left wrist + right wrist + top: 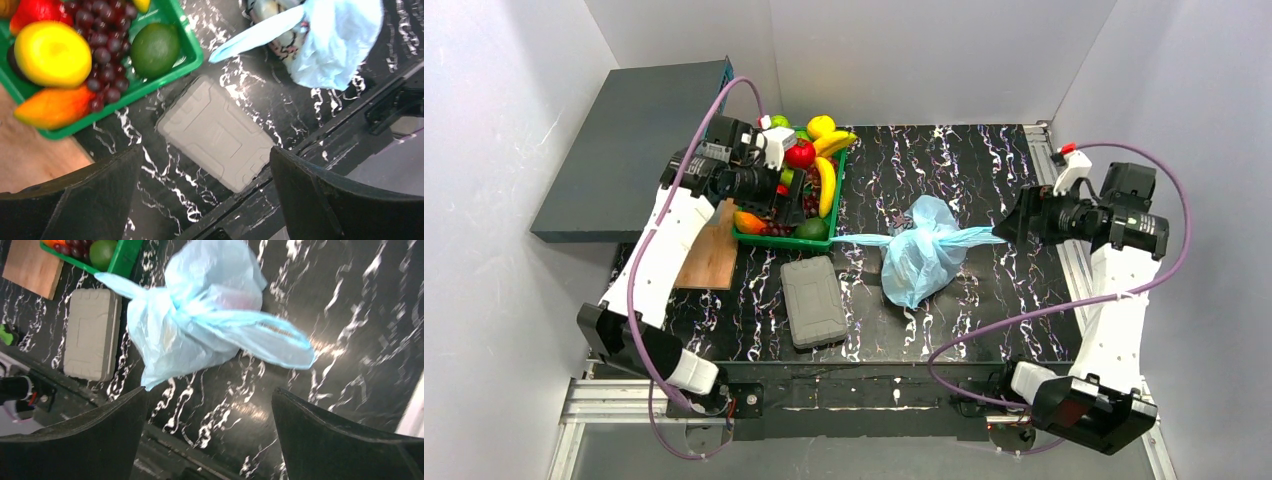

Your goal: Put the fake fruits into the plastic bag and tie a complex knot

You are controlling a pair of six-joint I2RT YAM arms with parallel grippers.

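Basically the tail end, with one caveat. Plastic bag (pixel 921 255) sits mid-table (pixel 984 160), closed and bulging, near the grey case (pixel 814 300) but apart from it. Its neck is gathered into a knot (pixel 934 238), with the two strap ends (pixel 864 239) lying out flat: one points at the green tray (pixel 769 240), the other at the right arm.

Right wrist view shows a reddish shape through the plastic, so something is loaded; how many cannot be told.

Caveat: plenty of fake fruits (pixel 809 175) lie in the tray, including bananas (pixel 827 180), a red apple (pixel 800 155) and grapes (pixel 102 55). Against the task wording, loading looks partial.

Left tool (pixel 206 150) hangs over the tray's left side, jaws wide, nothing between them. Right tool (pixel 210 390) hovers just right of the nearer strap end, jaws wide, holding nothing. Neither touches the bag.

The knot reads as one tight bunch. Whether it counts as "complex" cannot be told, since the crossing is blurred. Judgement: what is left is either another tie pass on the strap ends or nothing on the knot; the fruit in the tray is the open item.
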